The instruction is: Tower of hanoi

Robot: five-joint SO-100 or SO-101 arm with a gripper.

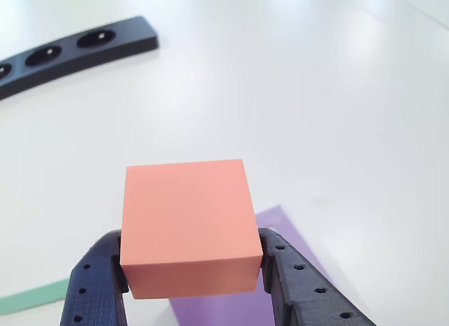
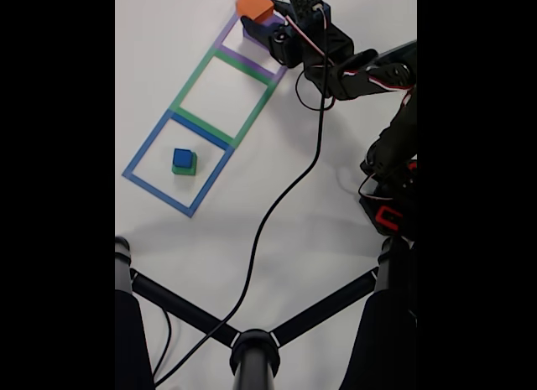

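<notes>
Orange cube (image 1: 188, 224) sits clamped between the two dark fingers of the gripper (image 1: 191, 270), the jaws pressed against its left and right faces in the other view, so the hand is holding it rather than standing wide. In the fixed view the same cube (image 2: 252, 3) is at the top edge of the white table (image 2: 336, 239), over the purple taped square (image 2: 228, 39), the topmost of three outlined squares that run in a slanting row down to the left. Whether the cube is resting on a purple cube or held just above it cannot be told; in the other view the purple cube (image 1: 280, 224) shows just beneath and beside it. Next along the row lies the green square (image 2: 220, 88), which has nothing inside it, and last the blue square (image 2: 176, 163), where a small blue cube (image 2: 183, 158) is stacked on a green one (image 2: 185, 169). From the gripper, that stack lies down and to the left in the fixed view, well apart, with the green square between. Judging by the task, any carry toward the stack would run along this row.
</notes>
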